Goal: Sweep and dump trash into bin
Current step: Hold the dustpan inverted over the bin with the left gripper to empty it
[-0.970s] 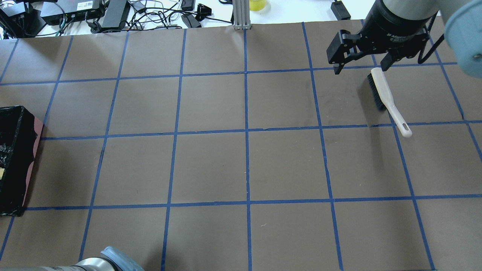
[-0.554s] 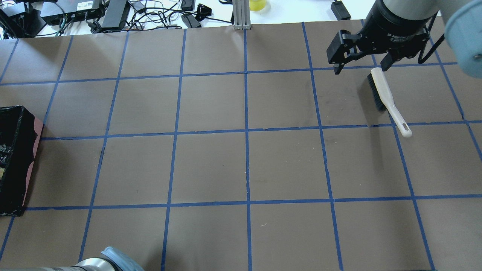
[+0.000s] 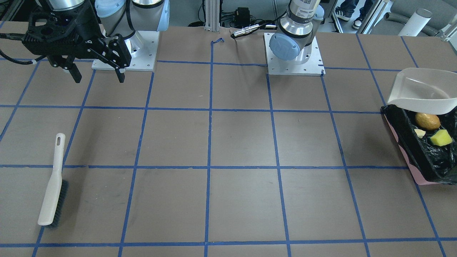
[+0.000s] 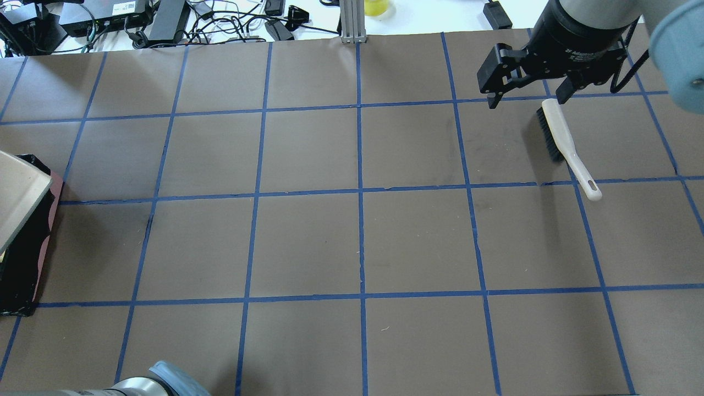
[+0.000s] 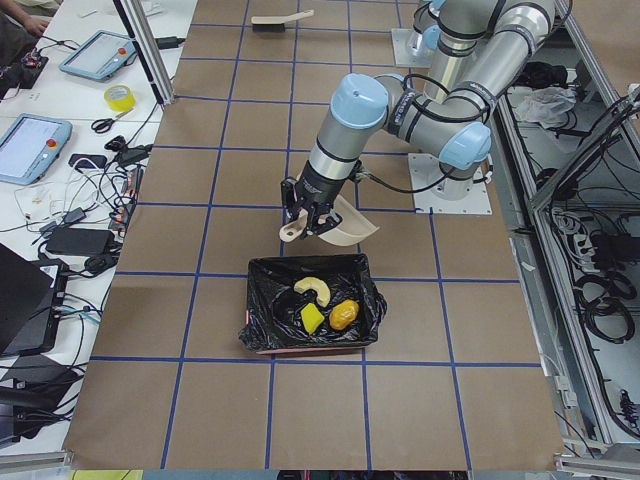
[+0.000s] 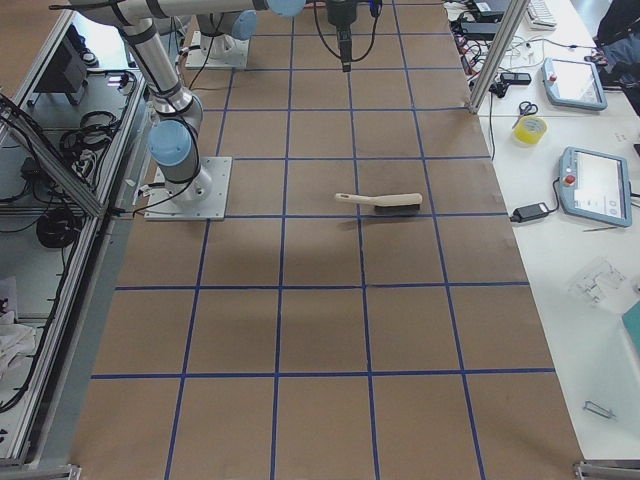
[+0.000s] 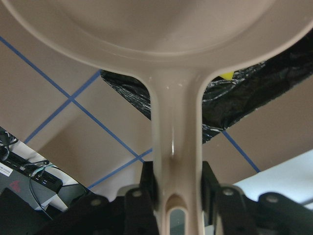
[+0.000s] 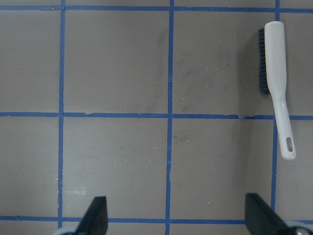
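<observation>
The bin (image 3: 401, 130), a box lined with black plastic over a pink base, stands at the table's left end. Inside lie three pieces of trash: an orange-brown lump (image 3: 427, 121), a yellow wedge (image 3: 441, 138) and a pale cream slice (image 3: 420, 133). My left gripper (image 7: 177, 182) is shut on the handle of the beige dustpan (image 3: 421, 91), which hangs tilted over the bin's (image 5: 265, 300) robot-side rim. My right gripper (image 4: 527, 102) hovers open and empty at the far right, off to one side of the brush (image 4: 561, 137), which lies flat on the table.
Cables and black electronics (image 4: 137, 22) line the far table edge beside an aluminium post (image 4: 352, 22). Both arm bases (image 3: 292, 53) stand on white plates at the robot side. Tablets and a tape roll (image 5: 118, 97) lie on the side bench.
The dustpan has swung into the overhead view at the left edge, above the bin. The right gripper and the brush have barely moved.
</observation>
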Robot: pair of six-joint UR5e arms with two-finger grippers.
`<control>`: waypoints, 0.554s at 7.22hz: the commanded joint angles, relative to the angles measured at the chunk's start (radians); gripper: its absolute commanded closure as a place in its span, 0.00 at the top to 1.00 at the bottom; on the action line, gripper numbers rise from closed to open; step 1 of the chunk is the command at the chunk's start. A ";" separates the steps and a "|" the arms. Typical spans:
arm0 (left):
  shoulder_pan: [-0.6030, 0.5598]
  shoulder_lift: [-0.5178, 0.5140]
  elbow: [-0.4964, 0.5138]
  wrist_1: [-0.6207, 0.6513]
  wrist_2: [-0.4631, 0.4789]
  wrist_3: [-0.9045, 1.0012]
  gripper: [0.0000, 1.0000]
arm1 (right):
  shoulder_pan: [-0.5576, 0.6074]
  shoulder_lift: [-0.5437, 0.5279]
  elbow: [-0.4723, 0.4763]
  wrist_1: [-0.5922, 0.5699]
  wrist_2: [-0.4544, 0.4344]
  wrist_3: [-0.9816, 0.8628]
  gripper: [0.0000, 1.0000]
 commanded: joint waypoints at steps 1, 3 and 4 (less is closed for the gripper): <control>-0.126 -0.012 0.001 -0.075 -0.047 -0.199 0.00 | 0.000 0.000 0.000 0.000 0.000 -0.001 1.00; -0.240 -0.044 -0.011 -0.071 -0.091 -0.465 0.00 | 0.000 0.000 0.000 0.002 0.000 0.000 1.00; -0.286 -0.078 -0.011 -0.062 -0.082 -0.545 0.00 | 0.000 0.000 0.000 0.002 0.000 0.000 1.00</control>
